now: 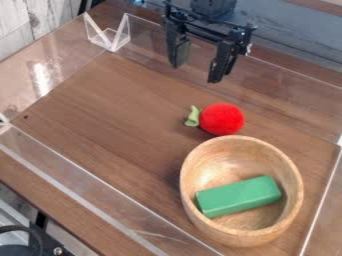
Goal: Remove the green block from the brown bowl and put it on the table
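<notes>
The black gripper [198, 60], jaws spread and empty at the far side, should travel to the near right—over the round light-brown wooden bowl [201, 165]—and straddle the bright-green rectangular block [241, 196] across its narrow width.

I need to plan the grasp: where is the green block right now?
In the camera view the bright-green rectangular block lies inside the round light-brown wooden bowl at lower right, just below the red ball.

This is looking like a robot test bench in a lab: low clear acrylic walls [80, 185] are fencing a dark wood-grain table [114, 100], and a black robot arm [207, 12] is hanging in at twelve o'clock.
</notes>
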Available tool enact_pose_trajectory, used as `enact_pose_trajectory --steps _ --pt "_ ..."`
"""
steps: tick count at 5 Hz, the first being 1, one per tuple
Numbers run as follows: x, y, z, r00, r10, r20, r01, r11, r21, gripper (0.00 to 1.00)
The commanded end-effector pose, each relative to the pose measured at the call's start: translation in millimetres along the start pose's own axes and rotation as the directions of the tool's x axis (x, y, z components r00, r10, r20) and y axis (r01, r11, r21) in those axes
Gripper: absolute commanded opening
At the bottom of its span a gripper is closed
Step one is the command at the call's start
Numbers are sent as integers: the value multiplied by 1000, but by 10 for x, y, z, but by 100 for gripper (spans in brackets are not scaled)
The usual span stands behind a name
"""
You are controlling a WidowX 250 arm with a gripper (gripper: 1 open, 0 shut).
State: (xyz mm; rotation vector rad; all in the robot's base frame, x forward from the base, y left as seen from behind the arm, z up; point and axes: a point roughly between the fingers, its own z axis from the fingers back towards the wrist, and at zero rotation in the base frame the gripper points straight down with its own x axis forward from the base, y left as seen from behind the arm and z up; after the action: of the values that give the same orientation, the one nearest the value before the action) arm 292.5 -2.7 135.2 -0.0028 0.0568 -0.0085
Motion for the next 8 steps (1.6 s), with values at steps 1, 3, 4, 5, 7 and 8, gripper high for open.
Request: enact_pose_trajectory --steps 1,3,4,5,7,8 --pt "-88 -277 2 997 -71 -14 71 997 -2 100" --pt "-450 -1140 50 953 -303 -10 303 953 0 100" --pt "-617 -1389 -155 893 -450 -8 450 893 15 100" --pt "-789 -1419 -368 823 -567 -18 568 822 36 100" --pt "-968 -1177 -178 780 -626 -6 624 776 95 100" --pt "-950 -1098 -168 801 -598 3 594 796 112 100"
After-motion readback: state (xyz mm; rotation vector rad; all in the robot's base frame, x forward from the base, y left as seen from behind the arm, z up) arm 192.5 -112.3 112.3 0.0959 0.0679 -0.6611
